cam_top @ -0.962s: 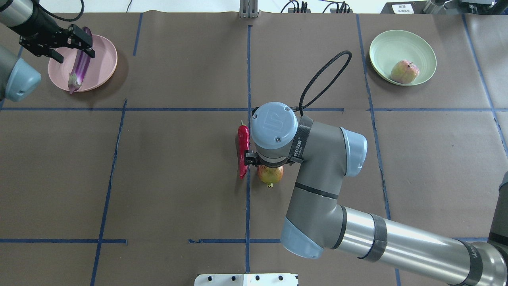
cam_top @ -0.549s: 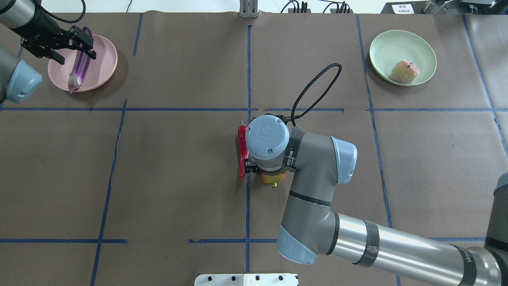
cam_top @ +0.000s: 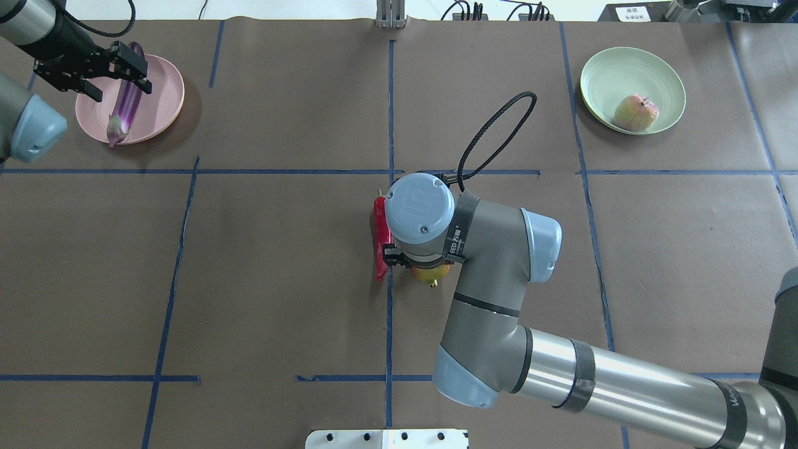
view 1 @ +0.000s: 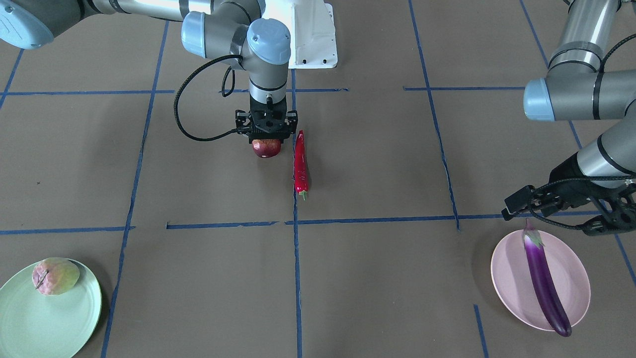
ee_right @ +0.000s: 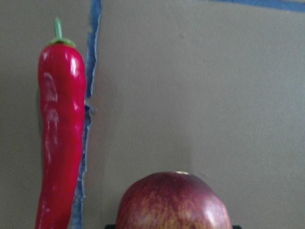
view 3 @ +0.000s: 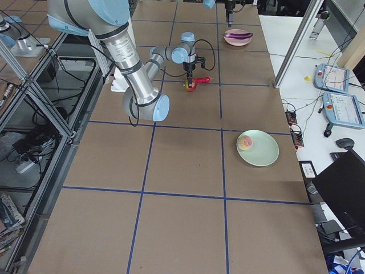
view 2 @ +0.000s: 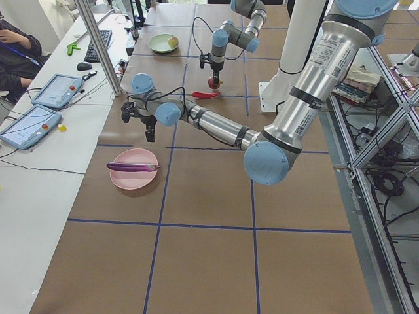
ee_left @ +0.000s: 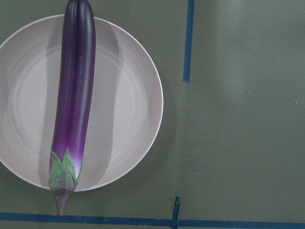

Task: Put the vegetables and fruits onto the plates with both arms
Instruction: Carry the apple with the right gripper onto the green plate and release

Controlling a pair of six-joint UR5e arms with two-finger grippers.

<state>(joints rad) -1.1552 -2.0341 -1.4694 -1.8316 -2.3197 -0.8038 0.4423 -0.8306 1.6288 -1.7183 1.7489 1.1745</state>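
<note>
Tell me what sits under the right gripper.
A pomegranate sits directly under the right gripper, beside a red chili lying on the table. The gripper covers its top and grips the fruit.

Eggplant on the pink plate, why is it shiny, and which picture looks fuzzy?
Left wrist view: a pale glare streak runs along the eggplant, and soft grey shadow bands cross the pink plate. Right wrist view: the close pomegranate looks soft-edged, cut off below.
</note>
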